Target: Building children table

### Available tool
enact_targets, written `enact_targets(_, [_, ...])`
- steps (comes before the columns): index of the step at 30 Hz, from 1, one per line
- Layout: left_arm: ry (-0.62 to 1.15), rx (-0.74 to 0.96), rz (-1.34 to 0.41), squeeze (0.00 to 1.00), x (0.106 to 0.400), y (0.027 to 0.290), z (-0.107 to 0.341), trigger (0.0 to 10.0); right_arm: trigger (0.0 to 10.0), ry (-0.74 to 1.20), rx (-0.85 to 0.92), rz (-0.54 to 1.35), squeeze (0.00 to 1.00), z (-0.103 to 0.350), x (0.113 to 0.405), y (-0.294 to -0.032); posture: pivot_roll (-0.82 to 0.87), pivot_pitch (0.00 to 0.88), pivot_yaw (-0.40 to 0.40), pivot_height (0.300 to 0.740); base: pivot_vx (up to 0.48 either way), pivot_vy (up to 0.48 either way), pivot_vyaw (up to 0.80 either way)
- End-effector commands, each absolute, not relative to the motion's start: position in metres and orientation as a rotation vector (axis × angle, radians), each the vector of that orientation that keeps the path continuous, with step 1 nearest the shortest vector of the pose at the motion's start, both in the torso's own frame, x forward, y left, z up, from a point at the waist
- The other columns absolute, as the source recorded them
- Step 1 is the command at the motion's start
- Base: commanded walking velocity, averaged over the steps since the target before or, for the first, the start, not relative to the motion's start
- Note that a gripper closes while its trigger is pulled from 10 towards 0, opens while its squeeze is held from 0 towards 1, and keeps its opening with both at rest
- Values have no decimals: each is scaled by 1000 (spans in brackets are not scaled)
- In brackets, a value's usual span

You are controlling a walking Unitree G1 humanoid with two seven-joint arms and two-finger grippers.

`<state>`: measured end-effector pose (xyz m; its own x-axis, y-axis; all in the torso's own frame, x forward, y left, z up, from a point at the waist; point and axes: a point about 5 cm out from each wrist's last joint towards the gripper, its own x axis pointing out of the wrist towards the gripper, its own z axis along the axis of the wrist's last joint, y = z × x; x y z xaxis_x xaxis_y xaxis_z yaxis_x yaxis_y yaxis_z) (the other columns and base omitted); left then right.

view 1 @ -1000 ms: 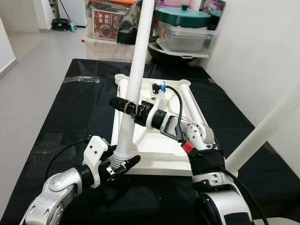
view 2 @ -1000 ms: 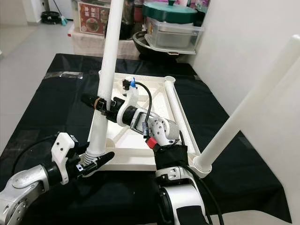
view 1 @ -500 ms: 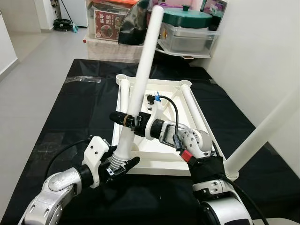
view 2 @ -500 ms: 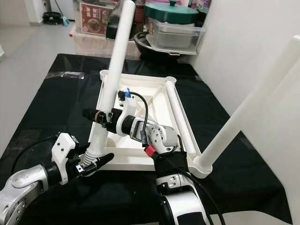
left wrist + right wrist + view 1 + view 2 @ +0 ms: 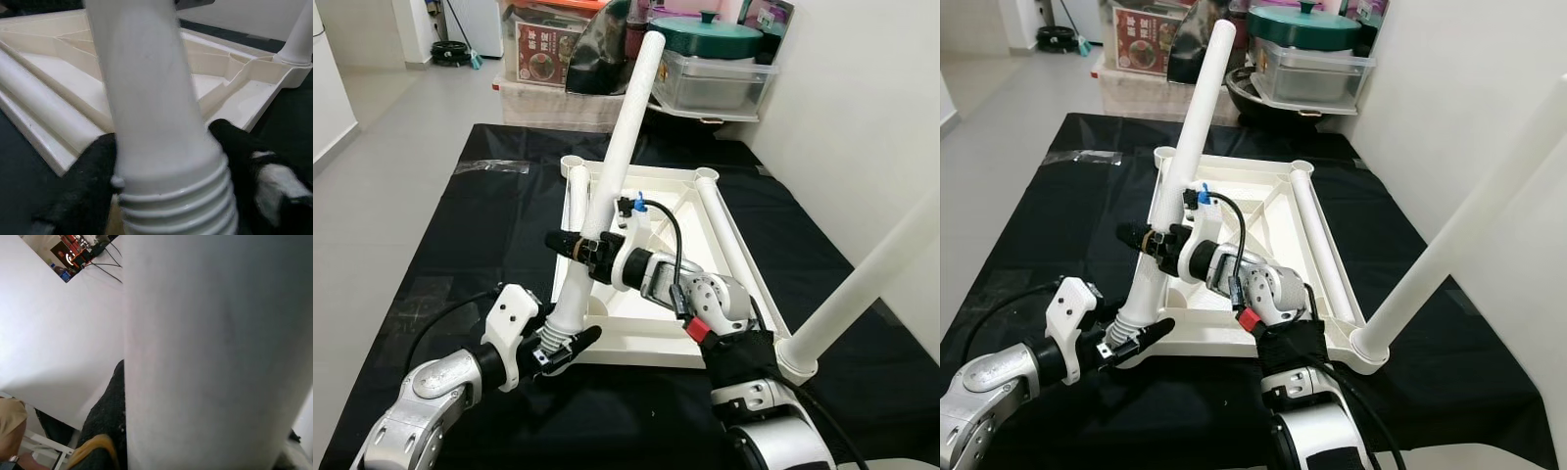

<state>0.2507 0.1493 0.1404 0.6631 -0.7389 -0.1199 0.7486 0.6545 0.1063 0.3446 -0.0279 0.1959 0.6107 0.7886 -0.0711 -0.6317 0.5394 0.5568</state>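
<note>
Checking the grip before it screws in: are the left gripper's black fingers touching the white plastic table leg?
Touching. Left wrist view shows black fingers pressed against both sides of the leg.

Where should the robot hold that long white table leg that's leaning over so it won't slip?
Best low on the smooth part of the leaning table leg, just above its ribbed screw end, coming from the sides. The left gripper now pinches it lower, at the ribbed end, and the right gripper steadies it higher up. The leg is round and tilted, so two side grips probably keep it from swinging.

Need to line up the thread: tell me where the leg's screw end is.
The leg's screw end sits between the left gripper fingers, at the upturned tabletop's near-left corner.
</note>
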Motion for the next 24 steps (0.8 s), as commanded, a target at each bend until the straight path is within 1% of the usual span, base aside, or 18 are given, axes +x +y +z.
enact_targets(1, [-28, 156, -929, 1000, 250, 134, 153, 10000, 0, 301, 512, 808, 0, 194, 347, -33, 58, 0, -131, 740, 0, 0, 0])
enact_targets(4, [-47, 131, -884, 1000, 255, 140, 157, 10000, 0, 285, 520, 793, 0, 195, 348, -35, 58, 0, -131, 740, 0, 0, 0])
enact_targets(10, [-47, 112, -871, 1000, 254, 143, 158, 10000, 0, 273, 515, 765, 0, 196, 351, -40, 58, 0, -129, 740, 0, 0, 0])
enact_targets(12, [-54, 87, -855, 1000, 252, 145, 160, 10000, 0, 231, 507, 686, 0, 198, 359, -53, 59, 0, -127, 740, 0, 0, 0])
enact_targets(13, [-54, 87, -855, 1000, 252, 145, 160, 10000, 0, 231, 507, 686, 0, 198, 359, -53, 59, 0, -127, 740, 0, 0, 0])
enact_targets(17, [-58, 85, -789, 1000, 252, 150, 161, 10000, 0, 124, 431, 510, 0, 209, 379, -87, 62, 0, -126, 740, 0, 0, 0])
enact_targets(19, [-58, 85, -789, 1000, 252, 150, 161, 10000, 0, 124, 431, 510, 0, 209, 379, -87, 62, 0, -126, 740, 0, 0, 0])
enact_targets(20, [-61, 88, -774, 1000, 252, 152, 162, 10000, 0, 104, 412, 478, 0, 211, 382, -95, 64, 0, -128, 740, 0, 0, 0])
enact_targets(21, [-61, 88, -774, 1000, 252, 152, 162, 10000, 0, 104, 412, 478, 0, 211, 382, -95, 64, 0, -128, 740, 0, 0, 0])
enact_targets(22, [-69, 88, -758, 796, 253, 154, 164, 10000, 0, 80, 395, 442, 0, 215, 385, -105, 66, 0, -130, 740, 0, 0, 0])
enact_targets(23, [-69, 88, -758, 796, 253, 154, 164, 10000, 0, 80, 395, 442, 0, 215, 385, -105, 66, 0, -130, 740, 0, 0, 0])
enact_targets(24, [-75, 85, -750, 796, 254, 155, 165, 10000, 0, 67, 387, 421, 0, 217, 387, -110, 66, 0, -130, 740, 0, 0, 0])
